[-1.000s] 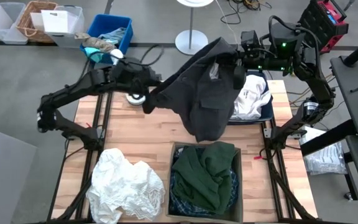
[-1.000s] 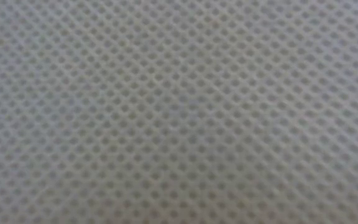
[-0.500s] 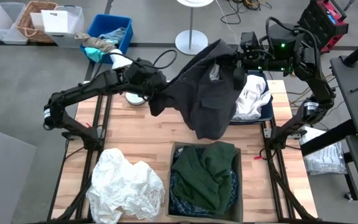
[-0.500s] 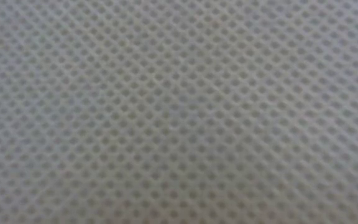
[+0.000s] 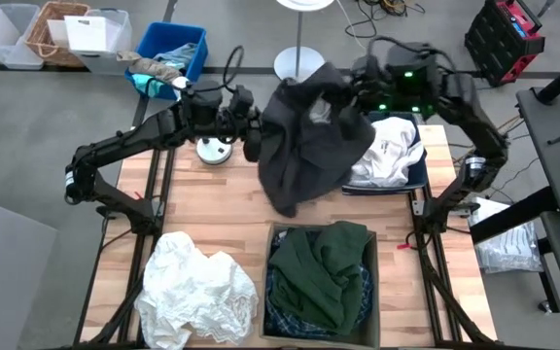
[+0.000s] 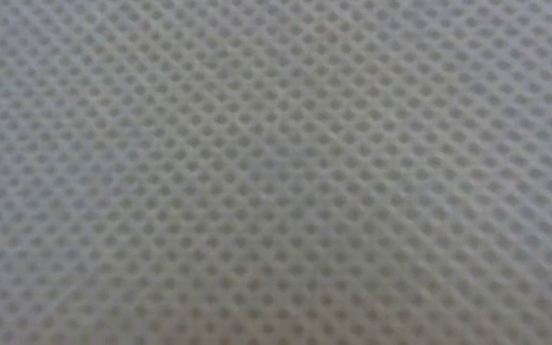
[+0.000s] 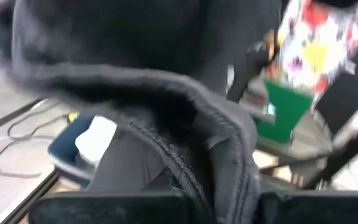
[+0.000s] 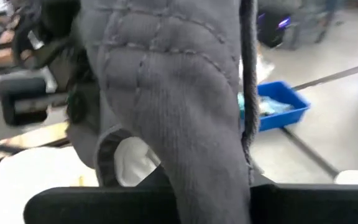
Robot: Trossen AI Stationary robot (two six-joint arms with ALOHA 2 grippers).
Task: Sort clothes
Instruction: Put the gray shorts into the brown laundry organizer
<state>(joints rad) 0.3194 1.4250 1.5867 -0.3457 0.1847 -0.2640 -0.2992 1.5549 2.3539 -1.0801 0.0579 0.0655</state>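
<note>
Grey garment (image 5: 304,136) is held up between both arms above the table (image 5: 212,209), just left of the tray of whites (image 5: 389,156); left gripper (image 5: 253,136) and right gripper (image 5: 356,92) each have jaws clamped on its cloth. Step in hand, as judged: the grey piece is being regripped in the air. Next it needs moving over the box of darks (image 5: 321,277), nearer than the tray, and both jaws opened; white pile (image 5: 197,287) lies left of that box.

A sweater (image 5: 304,136) hangs above the table's (image 5: 212,204) far middle, between the left gripper (image 5: 253,136) and the right gripper (image 5: 358,89). Right of it, a shirt (image 5: 389,156) lies in a tray (image 5: 416,180). Nearer, clothes (image 5: 321,277) fill a box (image 5: 270,243); left of that lies a heap of laundry (image 5: 197,287).
</note>
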